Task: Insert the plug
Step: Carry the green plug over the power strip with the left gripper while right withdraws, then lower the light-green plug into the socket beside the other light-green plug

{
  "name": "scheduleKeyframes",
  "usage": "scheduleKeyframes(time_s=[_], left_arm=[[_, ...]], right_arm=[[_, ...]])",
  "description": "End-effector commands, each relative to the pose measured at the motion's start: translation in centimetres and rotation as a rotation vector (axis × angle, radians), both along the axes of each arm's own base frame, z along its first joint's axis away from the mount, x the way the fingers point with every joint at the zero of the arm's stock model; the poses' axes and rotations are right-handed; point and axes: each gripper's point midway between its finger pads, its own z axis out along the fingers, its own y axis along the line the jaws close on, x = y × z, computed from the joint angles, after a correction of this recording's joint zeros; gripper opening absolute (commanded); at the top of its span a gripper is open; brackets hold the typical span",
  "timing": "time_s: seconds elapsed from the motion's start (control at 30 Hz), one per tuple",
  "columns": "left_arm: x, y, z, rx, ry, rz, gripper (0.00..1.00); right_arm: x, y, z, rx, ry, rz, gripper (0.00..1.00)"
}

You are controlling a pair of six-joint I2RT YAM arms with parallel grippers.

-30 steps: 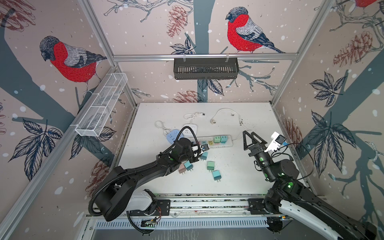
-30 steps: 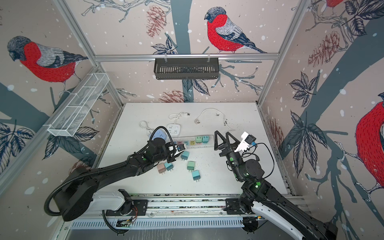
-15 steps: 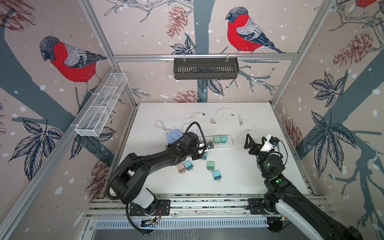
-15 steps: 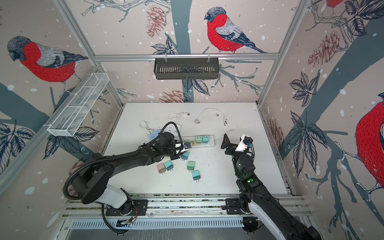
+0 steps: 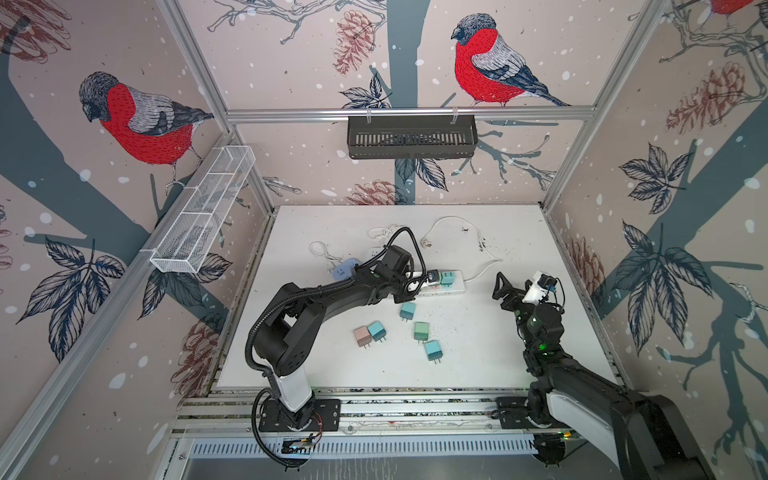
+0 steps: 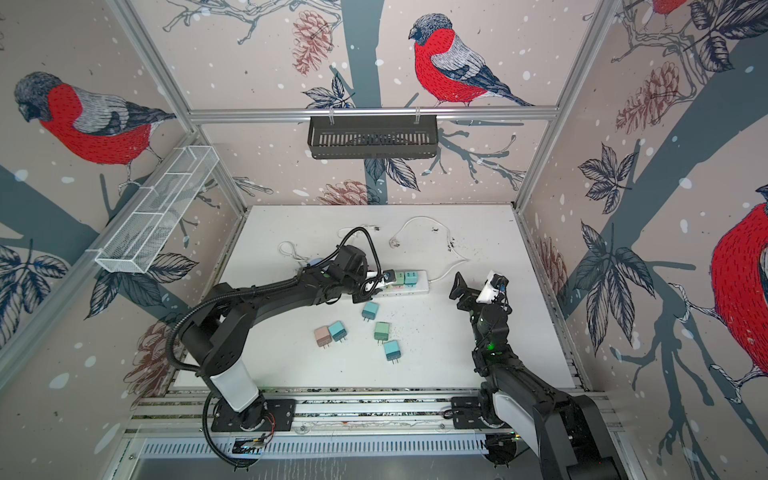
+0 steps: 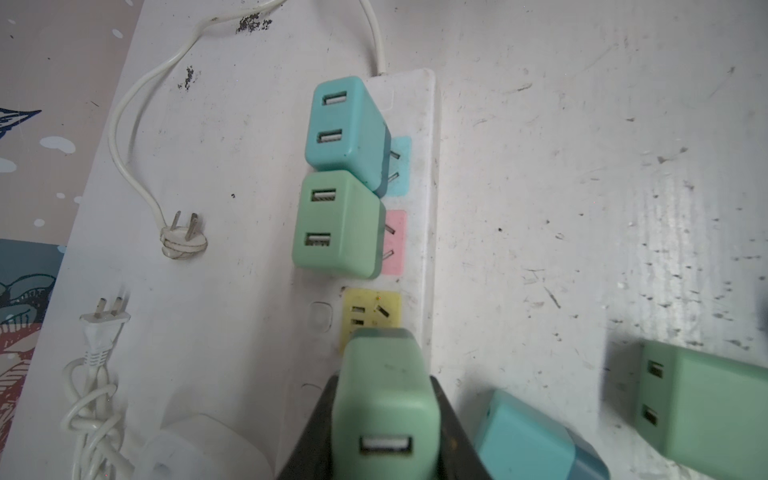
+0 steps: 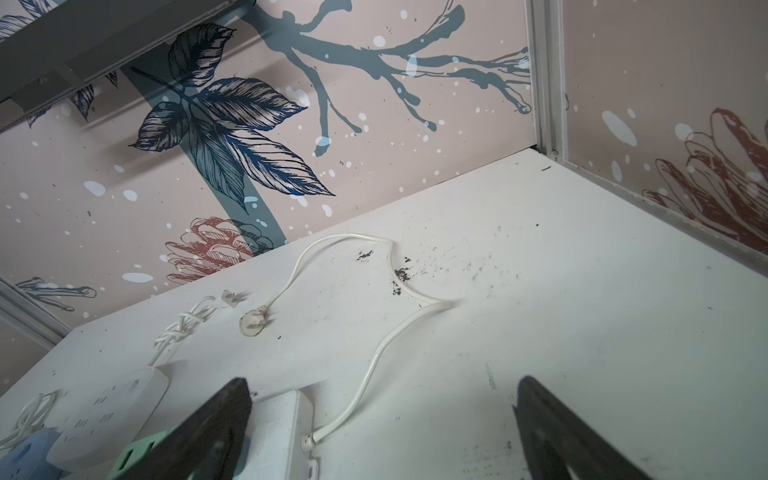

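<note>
- Bird-print walls surround a scuffed white table [image 5: 478,353].
- Left gripper [image 7: 382,415] clamps a green plug [image 7: 386,386] at the power strip's [image 7: 419,124] yellow socket [image 7: 372,309].
- Right gripper [image 8: 382,386] gapes, holding nothing.

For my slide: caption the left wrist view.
Left gripper holds a green charger at the yellow socket of the power strip.

You are working inside a booth whose walls [image 5: 291,62] are papered pale pink with red-breasted bullfinches, pine cones, dark leaves and grey-blue branches, framed by aluminium posts [image 5: 200,70]. Well beyond the left gripper [image 5: 431,277] a black slotted basket [image 5: 411,137] hangs from the back rail [image 5: 291,115], and higher up on that gripper's outer side a white wire basket [image 5: 203,212] runs along the wall. Under the gripper lies a white tabletop [image 5: 478,365], scuffed and flecked with dark specks, evenly lit.
</note>
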Motion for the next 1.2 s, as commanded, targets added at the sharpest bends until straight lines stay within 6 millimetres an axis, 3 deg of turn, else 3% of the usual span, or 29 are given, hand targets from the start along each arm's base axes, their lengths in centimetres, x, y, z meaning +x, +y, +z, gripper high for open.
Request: scheduleKeyframes(time_s=[0.0,0.27,1.17], left_arm=[[0.4,0.0,-0.8,0.058,0.022,-0.026,0.0],[1.9,-0.8,-1.2,0.093,0.05,-0.036,0.0],[1.4,-0.5,-2.9,0.115,0.195,-0.05,0.0]], right_arm=[[0.1,0.4,2.2,0.027,-0.094,0.024,1.0],[0.5,1.0,2.1,0.02,-0.088,0.053,1.0],[0.2,1.0,2.1,0.02,-0.098,0.059,1.0]])
